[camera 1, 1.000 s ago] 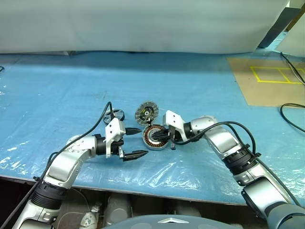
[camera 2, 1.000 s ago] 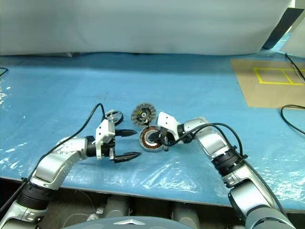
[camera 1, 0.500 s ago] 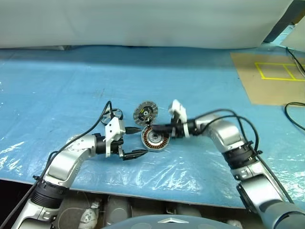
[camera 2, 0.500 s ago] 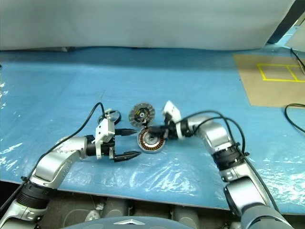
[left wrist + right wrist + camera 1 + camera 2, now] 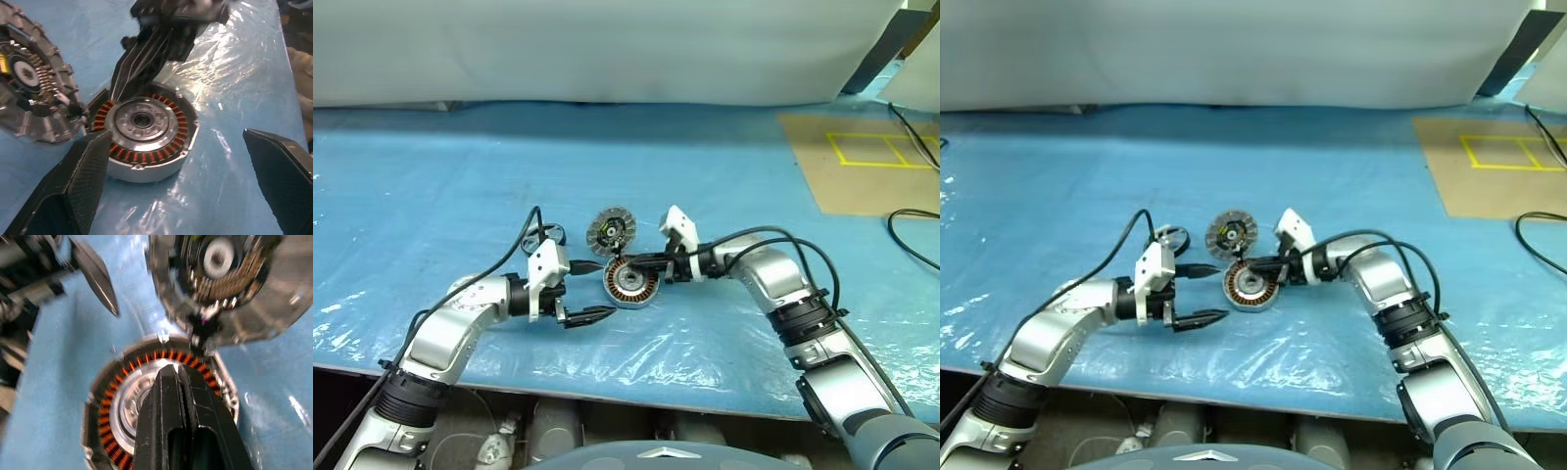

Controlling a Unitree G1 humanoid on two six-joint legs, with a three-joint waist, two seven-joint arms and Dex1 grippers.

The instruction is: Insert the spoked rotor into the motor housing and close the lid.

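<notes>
1. Blue table cover (image 5: 460,176): motor housing (image 5: 631,284) sits centrally, lid (image 5: 612,230) touching its far rim.
2. Left gripper (image 5: 588,291), wide open and empty, faces the housing.
3. Right gripper (image 5: 631,262), shut and empty, hovers above it.
4. Spoked rotor (image 5: 550,235) lies nearest the left arm.

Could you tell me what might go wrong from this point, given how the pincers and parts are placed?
The shut right pincer sits over the motor housing, whose rim leans against the lid; a nudge could shove both across the slippery blue sheet. The spoked rotor lies behind the open left pincer, so reaching it risks snagging the arm's cable.
</notes>
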